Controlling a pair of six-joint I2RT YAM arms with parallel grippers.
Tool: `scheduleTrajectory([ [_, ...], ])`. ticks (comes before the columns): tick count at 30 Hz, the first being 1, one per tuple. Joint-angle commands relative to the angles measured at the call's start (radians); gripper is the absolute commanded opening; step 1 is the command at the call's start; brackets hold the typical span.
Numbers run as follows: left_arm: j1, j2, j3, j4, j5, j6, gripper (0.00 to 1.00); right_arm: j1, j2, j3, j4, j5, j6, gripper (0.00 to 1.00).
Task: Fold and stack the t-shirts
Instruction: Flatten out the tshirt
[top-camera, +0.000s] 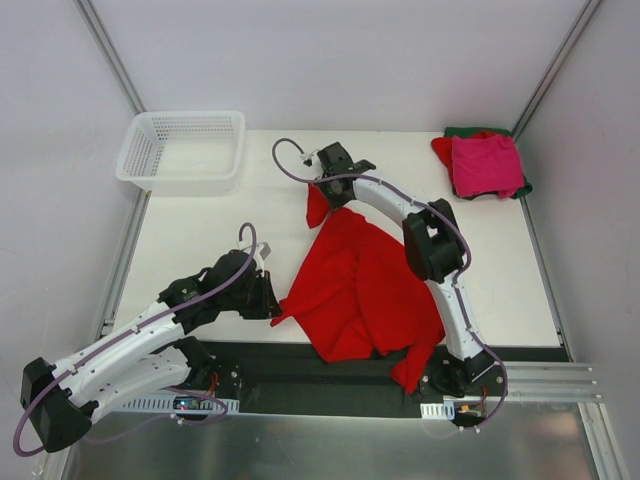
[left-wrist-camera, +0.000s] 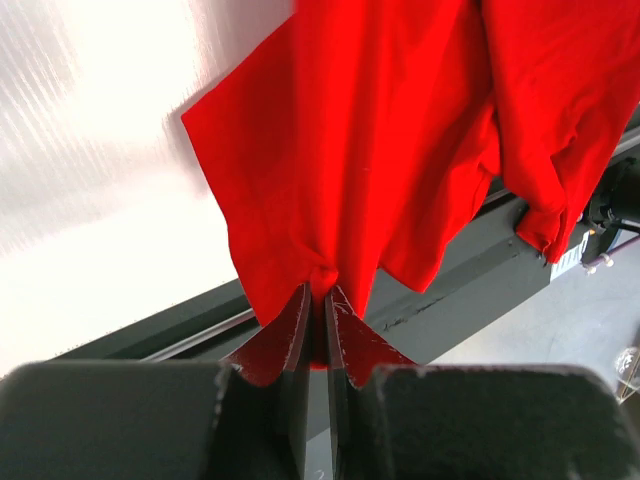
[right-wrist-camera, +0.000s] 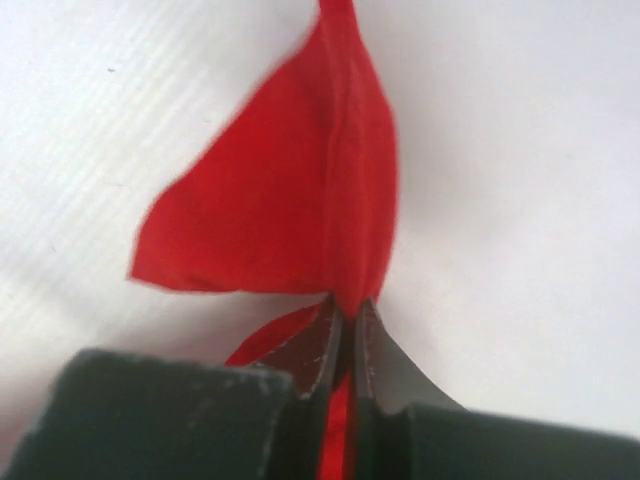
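A bright red t-shirt (top-camera: 360, 290) lies crumpled across the middle of the table, one part hanging over the near edge. My left gripper (top-camera: 272, 298) is shut on its near left corner, the cloth pinched between the jaws in the left wrist view (left-wrist-camera: 322, 290). My right gripper (top-camera: 318, 190) is shut on the far corner of the same shirt, as the right wrist view (right-wrist-camera: 350, 305) shows. A stack of folded shirts (top-camera: 485, 163), magenta-pink on top with red and dark green under it, lies at the far right corner.
A white plastic mesh basket (top-camera: 183, 150) stands at the far left corner. A dark rail (top-camera: 300, 365) runs along the near edge of the table. Grey walls close in the table on three sides.
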Motion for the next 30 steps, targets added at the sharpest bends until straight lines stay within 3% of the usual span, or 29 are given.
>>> scheduleTrajectory([
  [1, -0.008, -0.028, 0.027, -0.004, -0.009, 0.015, 0.05, -0.003, -0.175, -0.002, 0.077, 0.455, -0.017, 0.01],
  [2, -0.008, -0.031, 0.027, -0.004, -0.01, 0.015, 0.05, 0.0, -0.186, -0.009, 0.087, 0.558, -0.026, 0.01],
  [8, -0.007, -0.048, 0.027, -0.004, -0.01, 0.021, 0.05, 0.023, -0.303, -0.143, 0.248, 0.824, -0.098, 0.01],
  [12, -0.007, -0.054, 0.029, -0.005, -0.007, 0.027, 0.05, 0.049, -0.301, -0.135, 0.191, 0.855, -0.147, 0.01],
  [16, -0.007, -0.07, 0.021, -0.007, -0.007, 0.022, 0.05, 0.083, -0.202, -0.069, -0.036, 0.734, -0.132, 0.01],
  [20, -0.007, -0.071, 0.016, -0.005, -0.006, 0.024, 0.05, 0.103, -0.201, -0.099, -0.183, 0.445, -0.029, 0.04],
  [22, -0.008, -0.07, 0.016, -0.005, -0.006, 0.024, 0.05, 0.103, -0.223, -0.133, -0.192, 0.233, 0.005, 0.32],
  [23, -0.007, -0.068, 0.018, -0.005, -0.006, 0.024, 0.05, 0.103, -0.244, -0.162, -0.191, 0.165, 0.014, 0.5],
  [25, -0.008, -0.067, 0.019, -0.005, -0.001, 0.024, 0.05, 0.102, -0.272, -0.199, -0.176, -0.037, 0.025, 0.66],
  [26, -0.007, -0.065, 0.018, -0.005, -0.001, 0.024, 0.05, 0.1, -0.298, -0.231, -0.148, -0.117, 0.026, 0.8],
  [30, -0.007, -0.067, 0.018, -0.007, -0.003, 0.025, 0.05, 0.079, -0.333, -0.235, -0.113, -0.36, 0.058, 0.93],
])
